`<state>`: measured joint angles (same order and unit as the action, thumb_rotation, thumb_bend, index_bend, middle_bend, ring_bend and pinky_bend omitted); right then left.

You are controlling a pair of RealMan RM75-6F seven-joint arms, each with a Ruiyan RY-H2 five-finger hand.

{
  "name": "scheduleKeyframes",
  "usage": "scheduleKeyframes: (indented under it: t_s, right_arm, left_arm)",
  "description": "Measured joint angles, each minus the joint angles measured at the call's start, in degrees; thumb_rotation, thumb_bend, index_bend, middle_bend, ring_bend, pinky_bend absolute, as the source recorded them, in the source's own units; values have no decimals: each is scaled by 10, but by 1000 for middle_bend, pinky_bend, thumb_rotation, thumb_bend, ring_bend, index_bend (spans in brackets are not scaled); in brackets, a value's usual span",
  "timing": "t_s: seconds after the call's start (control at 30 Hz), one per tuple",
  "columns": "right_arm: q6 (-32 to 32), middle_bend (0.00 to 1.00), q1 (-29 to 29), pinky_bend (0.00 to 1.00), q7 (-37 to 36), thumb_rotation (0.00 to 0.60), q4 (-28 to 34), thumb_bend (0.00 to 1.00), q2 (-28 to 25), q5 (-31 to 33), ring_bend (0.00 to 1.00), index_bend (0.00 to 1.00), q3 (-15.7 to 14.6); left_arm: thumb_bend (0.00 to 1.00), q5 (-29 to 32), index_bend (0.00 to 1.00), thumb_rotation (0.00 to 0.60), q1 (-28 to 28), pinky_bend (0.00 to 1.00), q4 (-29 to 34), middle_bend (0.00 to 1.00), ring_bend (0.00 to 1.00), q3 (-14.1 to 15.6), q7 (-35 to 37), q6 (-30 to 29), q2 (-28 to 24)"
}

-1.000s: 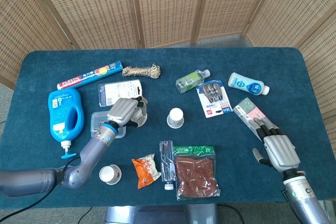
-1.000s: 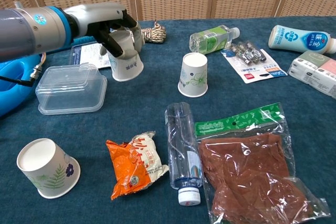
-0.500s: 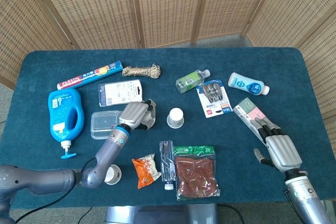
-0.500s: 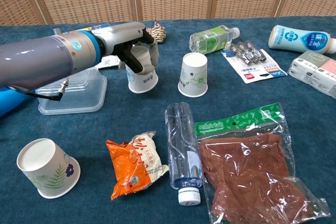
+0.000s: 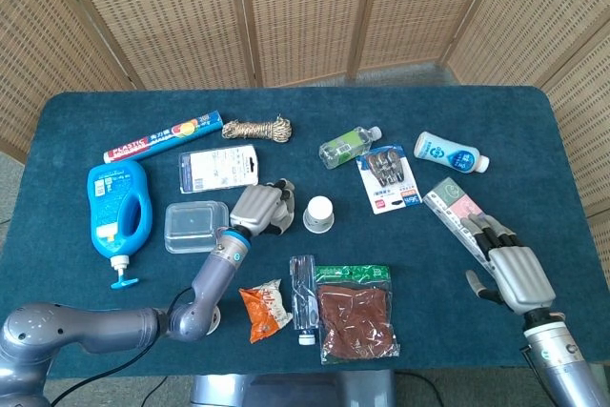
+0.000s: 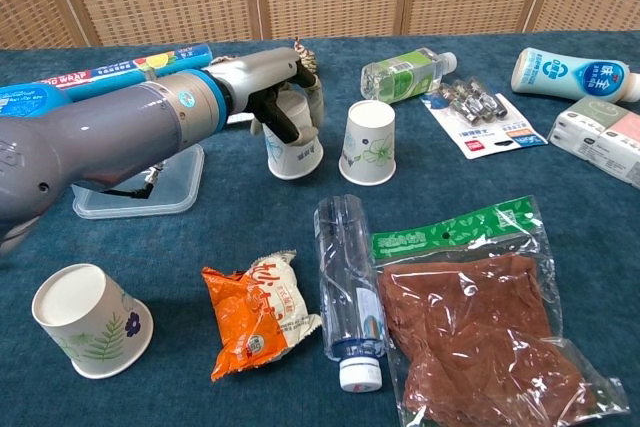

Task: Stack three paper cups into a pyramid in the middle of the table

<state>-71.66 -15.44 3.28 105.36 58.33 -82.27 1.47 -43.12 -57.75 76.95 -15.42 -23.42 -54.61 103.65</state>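
The left hand, fingers wrapped round a cup, should set it upright just at 9 o'clock of the middle cup, rims nearly touching, before letting go.

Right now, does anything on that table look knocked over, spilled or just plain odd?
Nothing is spilled or broken. The paper cups all stand mouth-down: one gripped by the left hand, one beside it, and a third far off at the table's near left edge. The clear water bottle lies on its side.
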Motion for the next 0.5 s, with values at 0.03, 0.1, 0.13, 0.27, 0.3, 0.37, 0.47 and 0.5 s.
scheduleKeyframes:
  t_s: [0.03,0.1,0.13,0.27,0.3,0.37,0.47,0.5]
  right_arm:
    - [0,48,1,167,-1,600,-1,451,-1,0,0,72,0]
    - [0,48,2,167,-5,600,-2,451,-2,-1,0,72,0]
    - [-1,48,2,167,-6,600,-2,449,-2,-2,0,72,0]
    - [-2,48,5,167,-12,600,-4,450,-4,-4,0,72,0]
    - [-2,49,5,167,-14,600,-5,450,-5,-4,0,72,0]
    - [-2,49,6,167,-17,600,-6,449,-5,-5,0,72,0]
    - [-2,48,7,166,-19,600,-8,449,-6,-7,0,72,1]
    - [-2,49,8,166,-20,600,-8,448,-6,-7,0,72,1]
  left_arm:
    - [473,0,487,600,-1,653,-3,252,346,-1,0,1,3]
    - [473,0,486,600,-2,653,-8,251,346,-3,-1,3,8]
    - [472,-1,486,600,-3,653,-9,251,346,-4,-2,3,10]
    - [472,-3,486,600,-4,650,-18,248,345,-8,-3,5,20]
    - [472,-3,485,600,-5,650,-20,247,345,-9,-3,5,22]
    - [471,-3,484,600,-6,650,-23,246,345,-11,-4,7,25]
    - [470,-3,485,600,-6,649,-27,245,345,-12,-5,10,29]
    - [471,-2,485,600,-7,648,-28,244,345,-13,-6,11,30]
